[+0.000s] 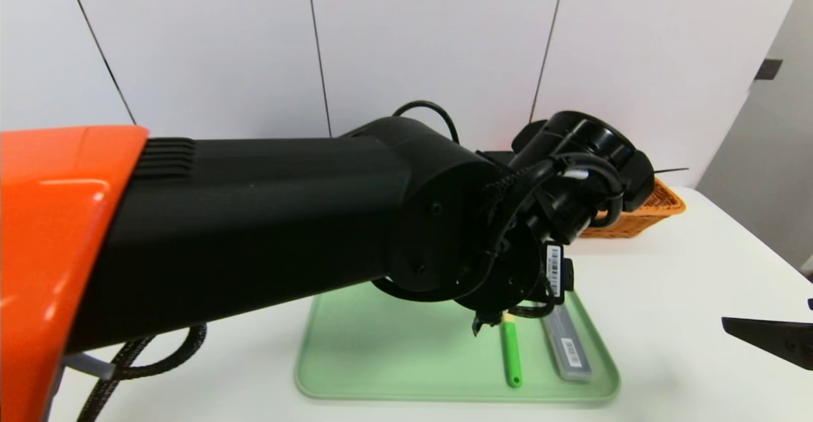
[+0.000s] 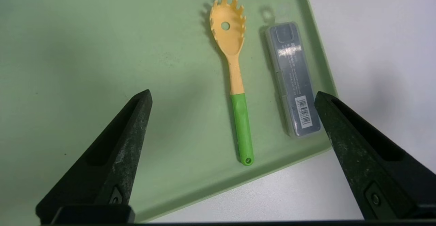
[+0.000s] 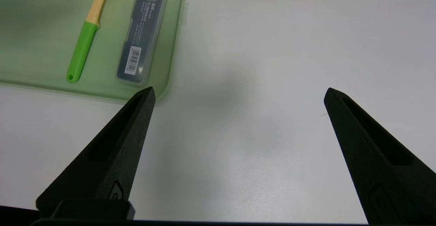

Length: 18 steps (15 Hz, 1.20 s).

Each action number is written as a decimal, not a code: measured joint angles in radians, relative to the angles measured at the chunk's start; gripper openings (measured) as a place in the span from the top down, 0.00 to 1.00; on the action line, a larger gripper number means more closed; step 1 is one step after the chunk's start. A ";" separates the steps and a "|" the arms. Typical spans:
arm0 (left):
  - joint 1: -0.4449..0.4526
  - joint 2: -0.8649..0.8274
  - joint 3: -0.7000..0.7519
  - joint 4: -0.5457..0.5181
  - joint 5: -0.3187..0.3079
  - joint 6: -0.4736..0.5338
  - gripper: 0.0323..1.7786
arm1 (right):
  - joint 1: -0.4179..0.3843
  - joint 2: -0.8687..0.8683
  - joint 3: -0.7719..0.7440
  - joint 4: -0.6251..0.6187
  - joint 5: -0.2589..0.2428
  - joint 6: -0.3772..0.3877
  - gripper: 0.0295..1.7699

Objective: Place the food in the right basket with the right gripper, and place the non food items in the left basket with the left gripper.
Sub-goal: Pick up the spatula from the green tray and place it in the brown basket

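A pasta spoon (image 2: 235, 79) with a yellow head and green handle lies on the pale green tray (image 2: 85, 49), beside a grey translucent case (image 2: 293, 79) with a barcode label. My left gripper (image 2: 232, 93) hovers open above the spoon's handle, nothing between its fingers. In the head view only the spoon's green handle (image 1: 511, 352) and the case (image 1: 567, 346) show below my left arm (image 1: 286, 218). My right gripper (image 3: 239, 89) stands open over bare white table to the right of the tray; one finger (image 1: 768, 339) shows at the head view's right edge. No food shows.
An orange wicker basket (image 1: 654, 209) sits at the back right, partly behind the left wrist. The left arm hides the left side of the table, including any left basket. White table (image 1: 686, 307) surrounds the tray (image 1: 394, 358).
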 joint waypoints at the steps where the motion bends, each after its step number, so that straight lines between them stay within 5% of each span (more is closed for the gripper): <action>1: -0.005 0.016 0.000 0.001 0.001 0.000 0.05 | 0.000 0.002 0.005 0.000 0.000 0.013 0.03; 18: -0.004 0.174 -0.010 -0.009 0.010 -0.006 0.05 | 0.000 -0.005 0.066 -0.003 0.002 0.020 0.03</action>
